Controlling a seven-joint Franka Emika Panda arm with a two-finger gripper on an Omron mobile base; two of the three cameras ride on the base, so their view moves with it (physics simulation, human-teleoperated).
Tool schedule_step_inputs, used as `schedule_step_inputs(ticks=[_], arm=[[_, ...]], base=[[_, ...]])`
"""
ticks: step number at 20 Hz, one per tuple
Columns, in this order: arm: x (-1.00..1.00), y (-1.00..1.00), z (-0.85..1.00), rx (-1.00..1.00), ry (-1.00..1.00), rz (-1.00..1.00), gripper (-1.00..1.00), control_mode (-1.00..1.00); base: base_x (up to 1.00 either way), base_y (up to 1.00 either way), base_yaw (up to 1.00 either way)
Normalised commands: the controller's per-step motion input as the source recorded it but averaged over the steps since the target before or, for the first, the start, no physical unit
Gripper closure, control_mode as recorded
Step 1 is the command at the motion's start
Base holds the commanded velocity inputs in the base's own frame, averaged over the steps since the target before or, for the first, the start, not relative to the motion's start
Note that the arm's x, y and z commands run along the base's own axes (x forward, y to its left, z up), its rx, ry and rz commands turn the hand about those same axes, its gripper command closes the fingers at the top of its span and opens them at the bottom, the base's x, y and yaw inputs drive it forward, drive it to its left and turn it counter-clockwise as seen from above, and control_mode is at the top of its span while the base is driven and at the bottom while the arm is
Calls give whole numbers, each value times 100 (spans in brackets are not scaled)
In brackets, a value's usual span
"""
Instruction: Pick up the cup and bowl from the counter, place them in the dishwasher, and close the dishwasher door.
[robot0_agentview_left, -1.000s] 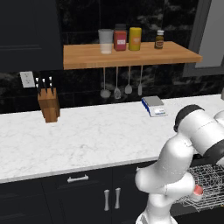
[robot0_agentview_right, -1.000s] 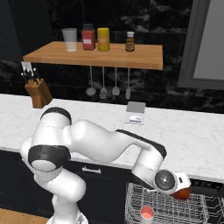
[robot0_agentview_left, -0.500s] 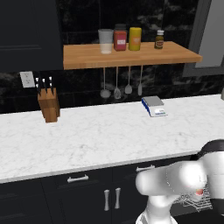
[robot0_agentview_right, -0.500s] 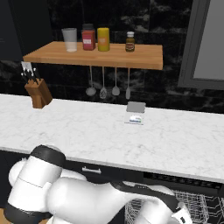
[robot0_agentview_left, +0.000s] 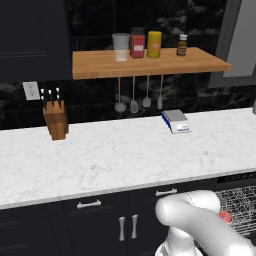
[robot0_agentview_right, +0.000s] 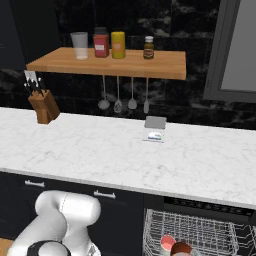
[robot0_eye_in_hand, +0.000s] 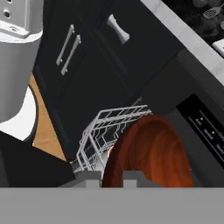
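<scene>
Since the earlier frame the arm has been swung low, toward the rack (robot0_agentview_right: 200, 235). At lower centre of the hand view the bowl (robot0_eye_in_hand: 151, 153) is seen between the jaws, apparently gripped. It should be lowered level beside the cup (robot0_agentview_right: 167, 243) before release.

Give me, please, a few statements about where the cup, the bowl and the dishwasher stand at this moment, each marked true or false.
1. The cup lies in the dishwasher's wire rack. True.
2. The bowl sits on the counter. False: it is down over the rack, right in front of the gripper.
3. The dishwasher is closed. False: its rack is pulled out.
4. A knife block stands on the counter. True.
</scene>
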Motion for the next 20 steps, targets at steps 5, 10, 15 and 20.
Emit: schedule_step_inputs(ticks=[5, 10, 15, 20], arm=[[38, 55, -46, -11, -13, 18, 100, -100], [49, 23, -19, -3, 1, 3, 100, -100], [59, 5, -25, -2, 5, 1, 100, -100], [40, 0, -36, -1, 0, 0, 100, -100]], base=[[0, 0, 0], [0, 0, 0], [0, 0, 0], [0, 0, 0]])
